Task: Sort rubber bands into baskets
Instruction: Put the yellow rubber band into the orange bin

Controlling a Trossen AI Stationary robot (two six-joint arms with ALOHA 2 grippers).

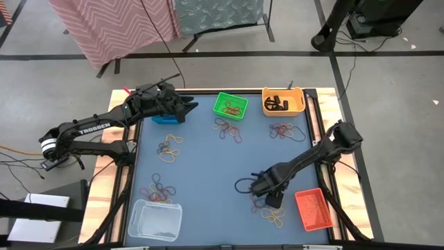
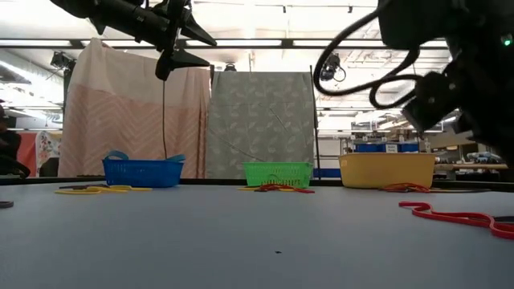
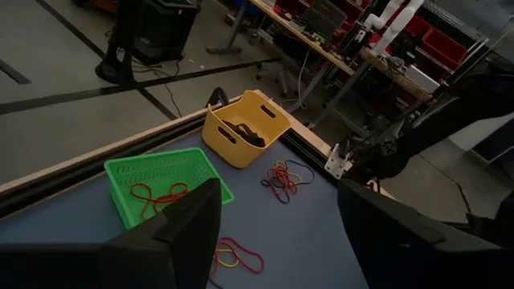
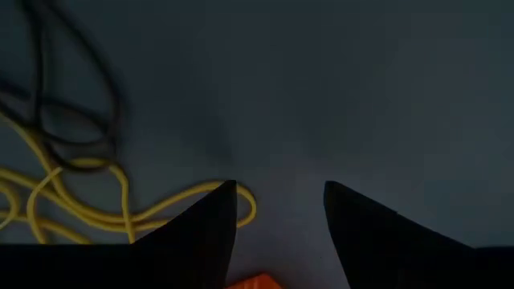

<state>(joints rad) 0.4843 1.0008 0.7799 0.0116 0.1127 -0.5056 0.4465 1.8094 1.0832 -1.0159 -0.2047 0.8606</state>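
The rubber bands (image 1: 228,130) lie in several loose clusters on the blue table surface (image 1: 208,180): one just in front of the green basket (image 1: 230,106), one in front of the yellow-orange basket (image 1: 283,101), one toward the left edge, one beside the clear white basket (image 1: 155,219), and one near the red-orange basket (image 1: 313,209). The green basket holds red bands; the yellow-orange basket holds thick black objects. The green and yellow-orange baskets stand along the far edge, the clear white basket at the near-left corner, and the red-orange basket at the near-right corner. The blue basket (image 2: 143,171) stands at the far edge near the left corner, largely covered in the high view by the left arm. The right gripper (image 1: 272,199) is lowered to the surface near the near-right corner, just beside the red-orange basket; its fingers stand apart and grasp nothing, with a yellow band (image 4: 120,209) touching one fingertip and the bare surface between them. The left gripper (image 1: 189,108) hangs raised above the blue basket, fingers spread and empty.
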